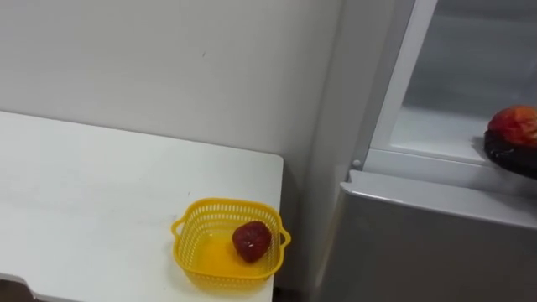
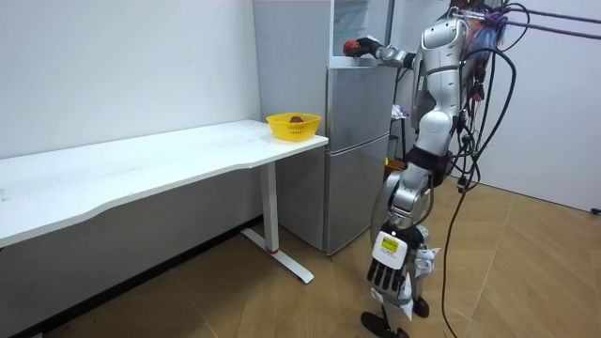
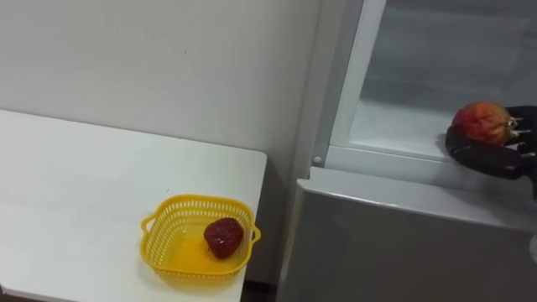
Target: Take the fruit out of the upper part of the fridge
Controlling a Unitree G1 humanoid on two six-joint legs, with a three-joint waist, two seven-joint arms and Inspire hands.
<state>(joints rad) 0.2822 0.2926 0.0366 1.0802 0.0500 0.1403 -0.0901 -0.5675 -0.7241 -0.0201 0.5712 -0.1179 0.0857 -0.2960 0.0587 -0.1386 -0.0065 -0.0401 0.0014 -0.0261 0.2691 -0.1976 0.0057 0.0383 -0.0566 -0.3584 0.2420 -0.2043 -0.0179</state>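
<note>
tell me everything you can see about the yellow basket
The basket is bright yellow and plastic-looking, a rounded square with latticed walls and a small loop handle on two opposite sides. It stands upright on the white table, at the corner beside the fridge. One dark red fruit lies inside against its right wall. Nothing else touches it.

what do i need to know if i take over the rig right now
Right robot hand: closing on the red-orange fruit, at the front edge of the open upper fridge compartment.
Left robot hand: open, hanging at its side.
Yellow basket on the white table holds a dark red fruit.
Under way: grasping the fruit. Left: bring it out, probably to the basket.
</note>
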